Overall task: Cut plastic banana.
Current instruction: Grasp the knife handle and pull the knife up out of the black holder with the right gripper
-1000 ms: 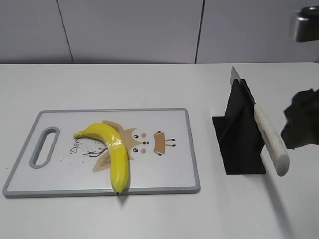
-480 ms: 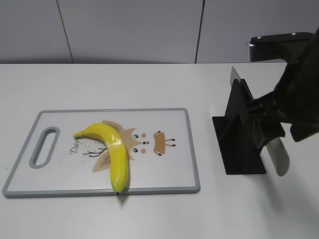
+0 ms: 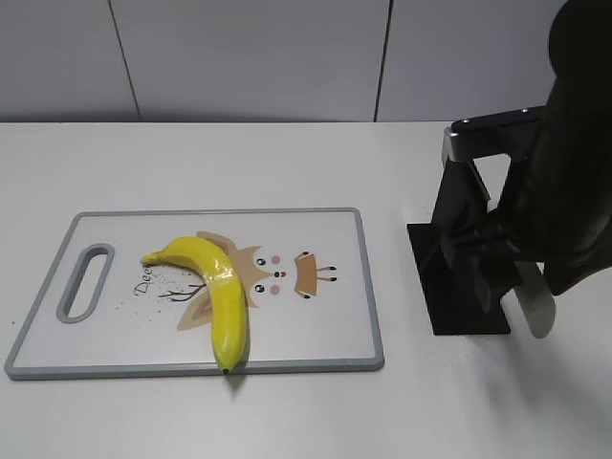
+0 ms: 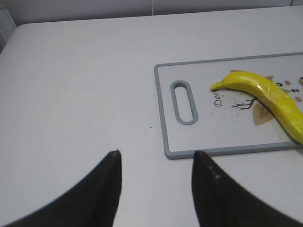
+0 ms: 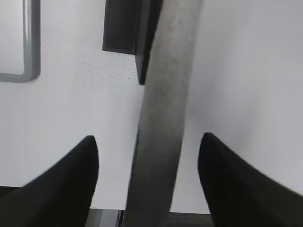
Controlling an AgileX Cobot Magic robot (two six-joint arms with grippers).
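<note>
The plastic banana [image 3: 215, 284] is glossy yellow and curved. It lies on the grey-rimmed cutting board [image 3: 368, 287] left of centre, dark tip at the board's front edge. It also shows in the left wrist view [image 4: 265, 92]. A knife with a pale handle [image 3: 535, 304] rests in a black stand [image 3: 459, 277] on the right. My right gripper [image 5: 147, 139] is open, its fingers on either side of the knife handle [image 5: 163, 113] without touching it. My left gripper [image 4: 156, 153] is open and empty above the table, left of the board.
The cutting board has a handle slot [image 3: 84, 280] at its left end and a cartoon deer print. The white table [image 3: 287, 411] meets a grey panelled wall [image 3: 249, 57] behind. My right arm [image 3: 574, 163] hides part of the stand.
My right arm has come in from the right and lowered over the knife stand, covering most of the knife. The banana, the board and the stand have not moved.
</note>
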